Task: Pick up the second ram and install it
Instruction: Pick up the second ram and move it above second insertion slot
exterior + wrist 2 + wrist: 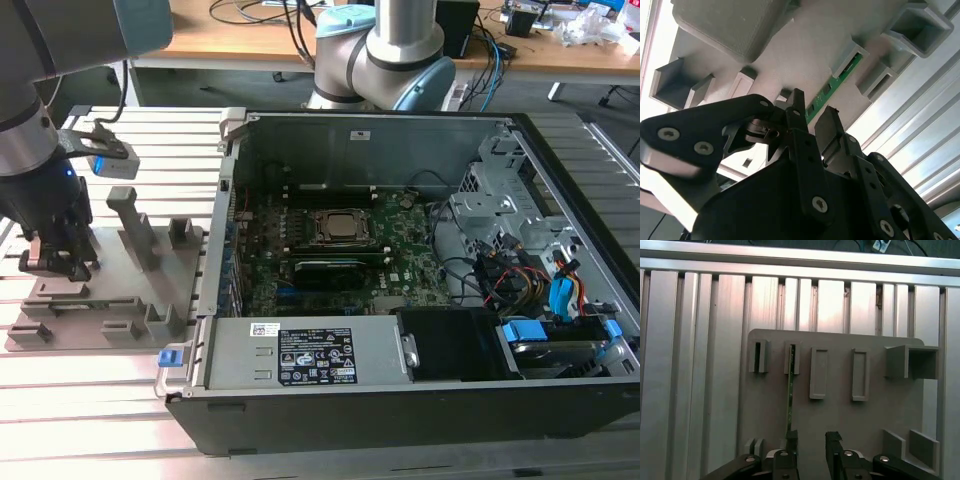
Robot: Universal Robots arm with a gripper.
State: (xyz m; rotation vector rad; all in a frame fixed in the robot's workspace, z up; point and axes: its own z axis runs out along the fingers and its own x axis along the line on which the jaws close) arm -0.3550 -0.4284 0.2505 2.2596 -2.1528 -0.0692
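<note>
— What is the biggest thing here?
— The slatted aluminium table. On it stands the open black desktop computer case, with its green motherboard bared.

— And beside the case?
— At the exterior view's left, a flat grey plastic fixture tray with raised slots lies on the slats, just beside the case. The black two-fingered gripper hangs low over it.

— Is it clamped on anything?
— No. In both wrist views its fingers stand apart, gripping nothing.

— Where is the second ram?
— The second ram, a thin dark green-edged circuit-board stick, stands on edge in a narrow tray slot. Its near end is just beside one fingertip; I cannot tell whether they touch.
</note>
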